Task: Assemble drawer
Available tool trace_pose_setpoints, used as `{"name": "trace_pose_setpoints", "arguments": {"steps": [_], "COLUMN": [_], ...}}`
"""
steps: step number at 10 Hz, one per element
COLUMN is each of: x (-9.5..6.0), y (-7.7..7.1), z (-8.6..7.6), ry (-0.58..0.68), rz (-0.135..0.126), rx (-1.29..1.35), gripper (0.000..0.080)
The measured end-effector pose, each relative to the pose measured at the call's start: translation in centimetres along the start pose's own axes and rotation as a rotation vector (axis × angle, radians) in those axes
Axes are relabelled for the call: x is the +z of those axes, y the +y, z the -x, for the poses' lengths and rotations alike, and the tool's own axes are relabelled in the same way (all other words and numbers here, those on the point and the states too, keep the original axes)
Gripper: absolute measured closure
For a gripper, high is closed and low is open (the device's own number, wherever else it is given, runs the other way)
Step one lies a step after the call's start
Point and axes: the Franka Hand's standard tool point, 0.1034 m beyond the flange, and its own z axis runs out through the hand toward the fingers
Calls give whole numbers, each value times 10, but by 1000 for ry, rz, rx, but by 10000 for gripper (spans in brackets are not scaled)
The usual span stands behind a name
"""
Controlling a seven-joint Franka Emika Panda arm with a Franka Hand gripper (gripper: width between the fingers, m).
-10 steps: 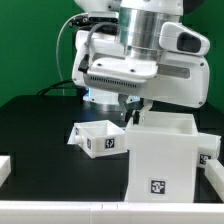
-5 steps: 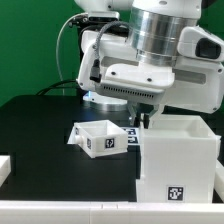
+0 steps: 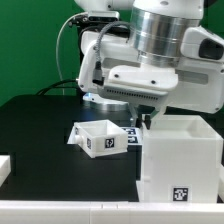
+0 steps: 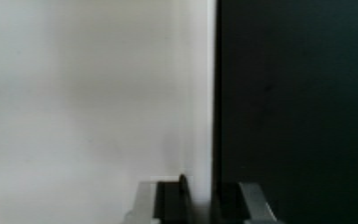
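One cube-like white drawer housing (image 3: 178,160) stands on the near part of the black table (image 3: 40,130), toward the exterior view's right. One small open-top tray (image 3: 98,138) sits just beside it on the exterior view's left, a little farther back. Several tags show, among them the housing's tag (image 3: 180,196) low on its front and the tray's tag (image 3: 108,144). The single gripper (image 3: 143,119) hangs at the housing's far left top corner. In the wrist view its two fingers (image 4: 171,205) flank a white-black edge, and they pinch it.
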Motion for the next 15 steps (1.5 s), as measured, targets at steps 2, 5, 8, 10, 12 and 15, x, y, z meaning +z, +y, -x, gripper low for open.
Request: {"name": "trace_pose_setpoints", "arguments": {"steps": [2, 5, 8, 10, 12, 15], "x": [-2, -5, -4, -4, -5, -49], "y": [13, 26, 26, 24, 21, -4], "z": [-1, -3, -3, -3, -2, -5], "ry": [14, 24, 25, 26, 23, -31], "rz": [0, -6, -7, -7, -7, -51], "rx": [-2, 26, 26, 29, 34, 51], "gripper": [761, 761, 761, 693, 508, 201]}}
